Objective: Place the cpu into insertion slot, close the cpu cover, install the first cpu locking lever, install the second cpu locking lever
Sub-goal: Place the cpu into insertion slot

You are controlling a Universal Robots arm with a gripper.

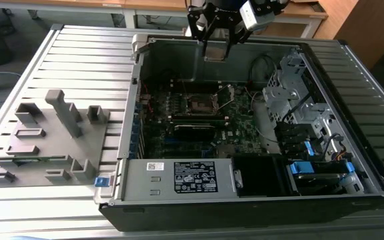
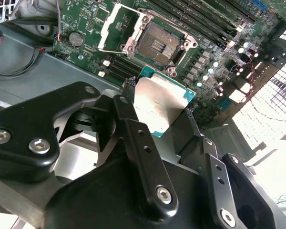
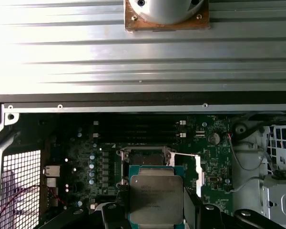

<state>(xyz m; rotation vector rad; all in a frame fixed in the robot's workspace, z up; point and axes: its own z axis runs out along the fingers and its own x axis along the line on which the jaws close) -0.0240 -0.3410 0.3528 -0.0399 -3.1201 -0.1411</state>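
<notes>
pincer: pinching the cpu by two opposite edges, hanging over the open computer case near its far wall in the exterior view.
cpu: held flat between the fingers, grey metal top towards both wrist views, up in the air and not yet in the socket.
insertion slot: bare and dark, on the motherboard, in the half nearer the case's far wall.
cpu cover: swung open, just beside the slot.
computer case: lies open on the slatted surface, towards the edge at the exterior view's right.
grey fixture: on the surface, near the edge at the exterior view's left.
</notes>
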